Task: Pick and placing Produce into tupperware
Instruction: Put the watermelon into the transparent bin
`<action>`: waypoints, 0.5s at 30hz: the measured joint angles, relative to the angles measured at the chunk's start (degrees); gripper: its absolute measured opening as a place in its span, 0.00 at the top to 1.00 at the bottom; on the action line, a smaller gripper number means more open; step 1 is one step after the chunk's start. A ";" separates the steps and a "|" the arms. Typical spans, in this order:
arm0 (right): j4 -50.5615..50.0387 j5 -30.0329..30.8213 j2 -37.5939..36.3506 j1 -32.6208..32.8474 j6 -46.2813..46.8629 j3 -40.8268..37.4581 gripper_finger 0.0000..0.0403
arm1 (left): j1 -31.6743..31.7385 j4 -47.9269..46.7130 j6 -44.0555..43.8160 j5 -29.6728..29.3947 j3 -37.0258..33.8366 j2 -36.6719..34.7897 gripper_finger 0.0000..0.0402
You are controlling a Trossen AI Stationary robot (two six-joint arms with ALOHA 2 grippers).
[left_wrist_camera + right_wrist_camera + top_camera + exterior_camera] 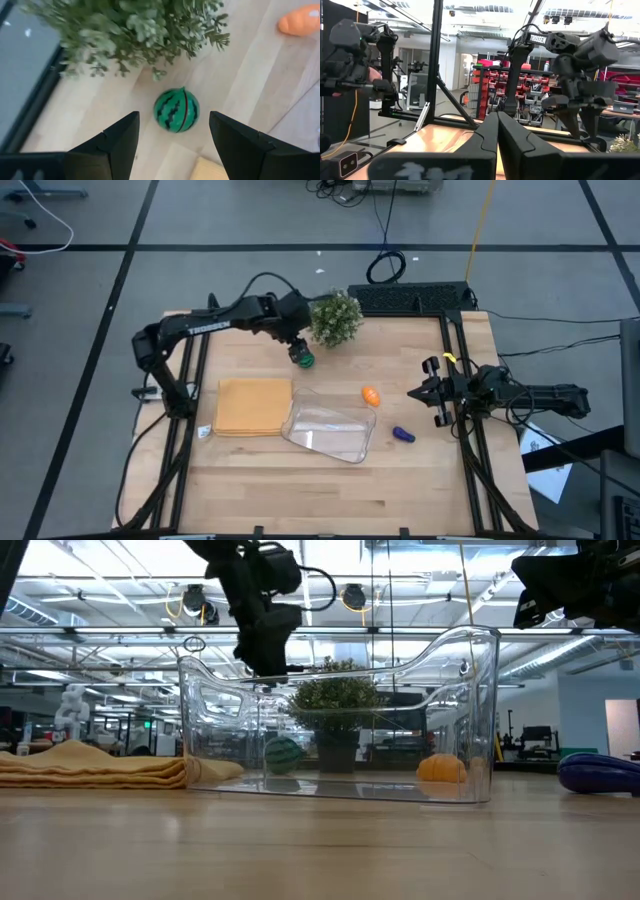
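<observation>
I have the left gripper [299, 350] poised above the round green piece [176, 110], a toy watermelon lying on the wooden table [330, 490] just beside the potted plant [335, 318]; its fingers [117, 137] stand wide apart and hold nothing, with the melon framed between them in the left wrist view. To do this pick well, I judge the gripper should descend straight down with the ball centred between the fingers, since a round piece is likely to roll away if one finger touches first, and the plant's foliage close by could snag a drifting approach. The closure should be firm enough to stop the ball squirting out. The tupperware [330, 430] sits empty near the table's middle, touching or just beside the tan mat [254, 406]; the orange piece [371, 395] lies close to its far rim and the purple piece [403, 434] just off its right end. The right gripper [430, 392] waits at the right table edge, fingers pressed together on nothing. Beyond the table lie a grey floor with cables and an open workshop with shelving and overhead lights.
</observation>
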 joint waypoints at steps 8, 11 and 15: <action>0.02 0.00 0.00 0.00 -0.02 0.00 1.00 | -0.11 -0.10 -1.03 1.86 0.00 3.52 0.37; 0.01 0.00 0.01 0.00 0.00 0.02 1.00 | -0.11 -1.04 -1.63 1.86 0.00 4.02 0.33; 0.00 0.00 0.00 -0.01 0.00 0.02 1.00 | -0.11 -1.54 -1.66 1.21 0.00 3.98 0.25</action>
